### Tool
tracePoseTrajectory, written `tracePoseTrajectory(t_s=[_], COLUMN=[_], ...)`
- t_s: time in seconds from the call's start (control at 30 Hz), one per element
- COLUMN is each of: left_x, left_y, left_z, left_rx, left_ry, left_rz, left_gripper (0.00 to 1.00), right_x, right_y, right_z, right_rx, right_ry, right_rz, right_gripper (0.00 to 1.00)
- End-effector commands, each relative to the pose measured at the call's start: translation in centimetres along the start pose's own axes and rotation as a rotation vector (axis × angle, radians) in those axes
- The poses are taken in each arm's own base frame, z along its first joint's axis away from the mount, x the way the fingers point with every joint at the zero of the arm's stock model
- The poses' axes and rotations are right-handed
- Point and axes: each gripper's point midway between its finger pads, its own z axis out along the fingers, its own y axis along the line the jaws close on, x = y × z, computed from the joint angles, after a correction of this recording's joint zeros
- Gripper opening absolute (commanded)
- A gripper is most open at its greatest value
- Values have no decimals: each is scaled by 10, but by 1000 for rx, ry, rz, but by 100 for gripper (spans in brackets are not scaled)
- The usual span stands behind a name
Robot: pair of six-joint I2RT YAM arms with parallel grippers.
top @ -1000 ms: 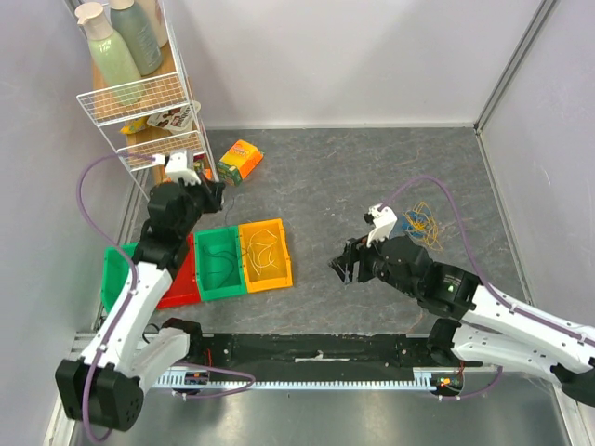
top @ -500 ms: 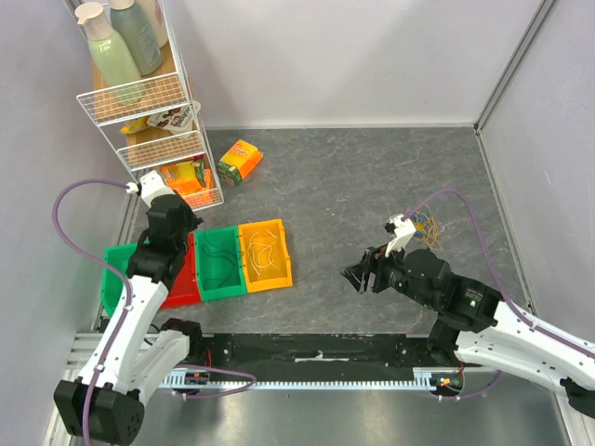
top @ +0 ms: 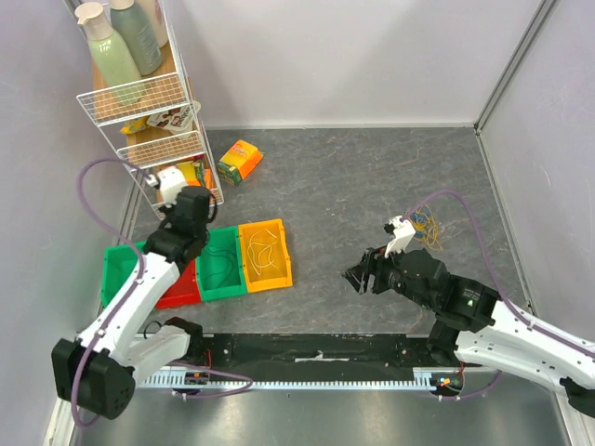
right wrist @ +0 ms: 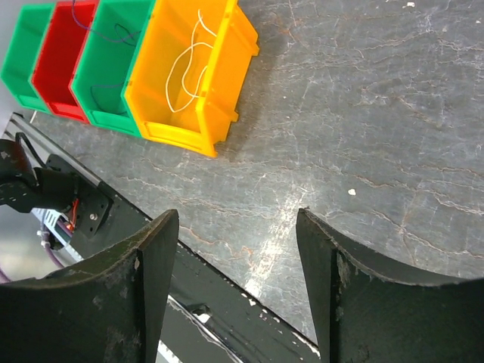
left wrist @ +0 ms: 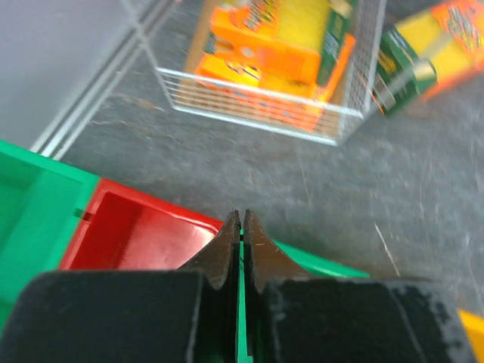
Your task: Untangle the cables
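- My left jaws are shut tight near the red bin [left wrist: 144, 231].
- My right jaws stand wide, holding nothing.
- The cables [top: 426, 224] lie bunched on the tabletop [top: 353, 186].

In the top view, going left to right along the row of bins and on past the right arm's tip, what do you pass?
Outer green bin → red bin → inner green bin → yellow bin → right claw → cable bunch.

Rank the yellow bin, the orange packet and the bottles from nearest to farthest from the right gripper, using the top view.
1. Yellow bin, just left of the right gripper.
2. Orange packet, farther left, toward the back wall.
3. Bottles, far-left back corner.
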Motion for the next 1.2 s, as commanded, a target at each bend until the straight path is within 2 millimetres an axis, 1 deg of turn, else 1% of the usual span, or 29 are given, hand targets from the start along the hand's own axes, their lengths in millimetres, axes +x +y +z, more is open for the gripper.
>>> tracePoseTrajectory(t_s=[0.0,0.1,0.2,0.37,0.47,0.57,0.63,0.67,0.7,0.73,0.8,0.83,0.87,0.9,1.0,1.07,1.13,1.17], left_x=[32,59,76,102,113,122,124,123,120,116,101,90,82,67,38,22,13,12], left_y=[-16,-21,-19,-40,-50,-43,-40,-41,-41,-40,-35,-36,-35,-37,-36,-37,-44,-48], left_z=[-6,-6,-5,-14,-19,-22,-26,-29,-32,-36,-49,-57,-64,-72,-94,-107,-112,-111], left_rx=[-20,2,8,149,205,176,178,191,208,215,234,259,286,321,404,440,490,497], left_ry=[43,98,129,237,293,353,371,373,374,372,356,343,329,309,271,259,243,245], left_rz=[40,42,36,14,18,-11,-49,-72,-87,-107,-143,-157,-158,-169,-165,-177,-160,-146], left_gripper=[2,2,2,2,2,2,2,8,20,37,64,78,85,93,94,95,95,96], right_x=[-14,-14,-14,-7,-6,-9,-8,-7,-6,-5,-5,-5,-5,-7,-11,-14,-17,-19], right_y=[6,8,13,12,12,12,11,10,11,10,10,10,9,7,-9,-27,-39,-44], right_z=[1,2,1,-1,-4,-7,-7,-7,-6,-5,-4,-3,-3,-2,2,7,15,20], right_rx=[-9,-16,-41,-55,-64,-71,-65,-62,-63,-61,-57,-53,-46,-35,62,169,251,284], right_ry=[-44,-35,-19,-16,-22,-33,-31,-29,-25,-17,-15,-10,-11,-17,-37,-56,-58,-47], right_rz=[-18,-34,-47,-12,6,10,9,10,7,1,-12,-18,-25,-32,-45,-49,-70,-85], right_gripper=[72,72,72,72,72,72,72,72,72,72,72,72,72,72,73,73,73,73])
